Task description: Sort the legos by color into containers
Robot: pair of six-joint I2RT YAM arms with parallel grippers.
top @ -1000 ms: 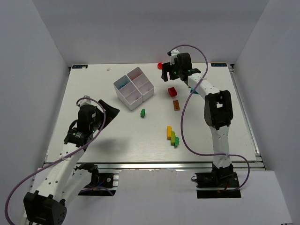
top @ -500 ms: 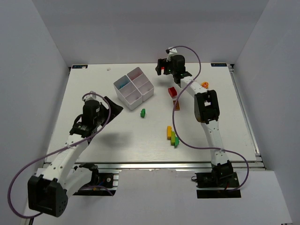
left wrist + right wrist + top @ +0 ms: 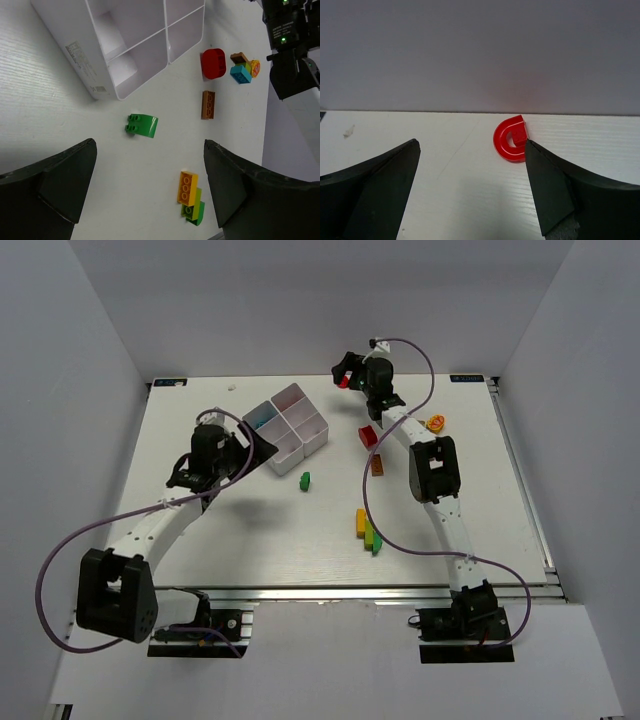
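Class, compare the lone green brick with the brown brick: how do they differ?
The green brick is curved, with studs at one end only; the brown brick is a straight-edged rectangle. The green brick lies nearer the white tray. Both lie loose on the table.

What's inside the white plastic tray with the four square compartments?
Seen from above, the white tray holds blue pieces in its left compartment. The far one looks reddish and the right one looks empty. The open left gripper hides part of the near one.
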